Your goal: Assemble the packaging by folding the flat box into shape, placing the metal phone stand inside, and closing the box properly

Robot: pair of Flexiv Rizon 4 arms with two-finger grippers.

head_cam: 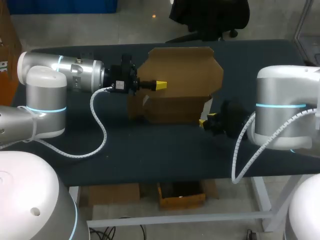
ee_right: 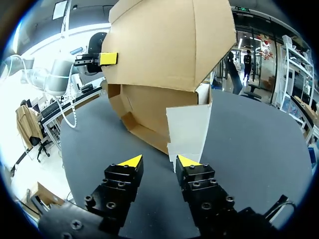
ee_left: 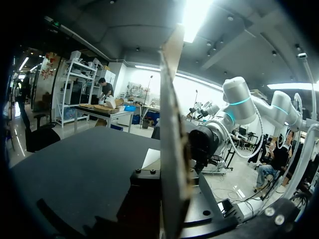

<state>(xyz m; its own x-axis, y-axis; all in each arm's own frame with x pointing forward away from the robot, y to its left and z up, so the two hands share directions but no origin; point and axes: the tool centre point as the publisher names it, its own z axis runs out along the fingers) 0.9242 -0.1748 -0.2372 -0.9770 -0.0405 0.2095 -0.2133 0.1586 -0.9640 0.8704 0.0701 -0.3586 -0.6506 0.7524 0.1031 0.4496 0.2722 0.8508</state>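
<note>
Head view: the dark desk (head_cam: 150, 155) has wide bare surface before and left of the half-folded brown cardboard box (head_cam: 175, 107). The box sits near the far edge with its lid flap (head_cam: 182, 70) raised. The left end effector (head_cam: 160, 85) is at the flap. The right end effector (head_cam: 205, 121) is just beside the box's right front corner.

Left wrist view: the flap stands edge-on between the fingers, clenched.

Right wrist view: the fingers are released and apart. A white inner panel (ee_right: 189, 129) stands just ahead of one tip.
</note>
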